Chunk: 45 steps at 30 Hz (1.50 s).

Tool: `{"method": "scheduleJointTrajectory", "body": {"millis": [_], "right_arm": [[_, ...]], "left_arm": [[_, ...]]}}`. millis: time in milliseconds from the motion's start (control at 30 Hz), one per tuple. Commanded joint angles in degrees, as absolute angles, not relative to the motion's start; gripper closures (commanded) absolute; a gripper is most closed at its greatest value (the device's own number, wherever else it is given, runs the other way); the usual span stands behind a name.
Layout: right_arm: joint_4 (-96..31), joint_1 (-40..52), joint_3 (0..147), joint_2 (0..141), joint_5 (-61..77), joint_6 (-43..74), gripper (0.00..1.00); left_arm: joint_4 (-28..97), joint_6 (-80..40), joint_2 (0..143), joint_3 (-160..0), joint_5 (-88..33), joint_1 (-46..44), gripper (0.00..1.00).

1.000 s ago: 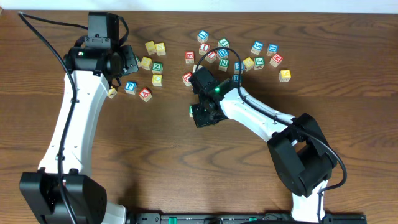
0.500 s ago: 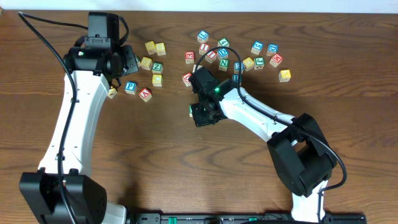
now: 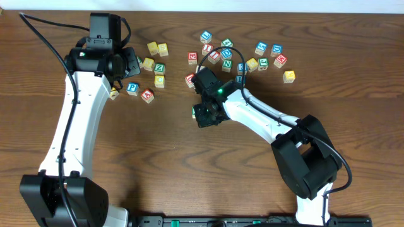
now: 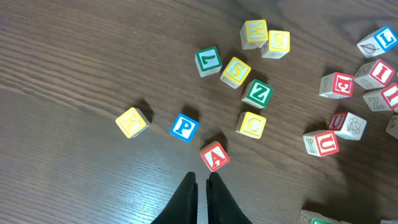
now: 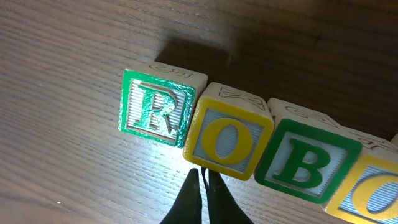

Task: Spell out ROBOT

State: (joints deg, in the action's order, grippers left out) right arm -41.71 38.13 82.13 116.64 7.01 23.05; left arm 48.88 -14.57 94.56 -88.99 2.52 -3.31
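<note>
— Row of blocks (image 3: 194, 112) from overhead: where is it?
— Directly under the right jaws, on the bench (image 3: 126, 157). The wrist covers nearly all of it, and only a green edge shows at one side. From here I cannot tell how those jaws stand. Loose blocks (image 3: 226, 53) lie scattered beyond them, and more sit near the left jaws, well apart from the row.
— And the left wrist view?
— The left jaws are pressed together with nothing between them. The red A block (image 4: 214, 156) sits just ahead of the tips, a little to their right, not touching. The blue P block (image 4: 184, 127) is further ahead to the left. The yellow block (image 4: 132, 121) is further left again, and the yellow C block (image 4: 251, 124) is ahead to the right.
— The right wrist view?
— The right jaws are closed and empty. Just ahead of the tips the green R block (image 5: 157, 107) and the yellow O block (image 5: 227, 138) touch side by side, their seam almost in line with the tips. To the right comes the green B block (image 5: 306, 163), touching the O, then a second O block (image 5: 367, 193), cut by the frame's edge.
</note>
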Motion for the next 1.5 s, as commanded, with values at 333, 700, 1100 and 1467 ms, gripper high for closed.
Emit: {"method": "scheduleJointTrajectory", "body": {"millis": [333,700,1100,1467], "right_arm": [[-42.1,37.3,83.6,110.4,6.4,22.2,0.99],[-52.2,35.3,82.1,107.6,1.4,26.0,0.99],[-48.7,35.0,76.8,110.0,0.3,27.9,0.99],[-46.0,32.6,75.6,111.8,1.7,28.3,0.99]], "left_arm": [[49.0,-14.2,94.0,-89.7,3.0,-3.3,0.92],[49.0,-14.2,94.0,-89.7,3.0,-3.3,0.92],[49.0,-14.2,94.0,-89.7,3.0,-3.3,0.92],[49.0,-14.2,94.0,-89.7,3.0,-3.3,0.92]]}}
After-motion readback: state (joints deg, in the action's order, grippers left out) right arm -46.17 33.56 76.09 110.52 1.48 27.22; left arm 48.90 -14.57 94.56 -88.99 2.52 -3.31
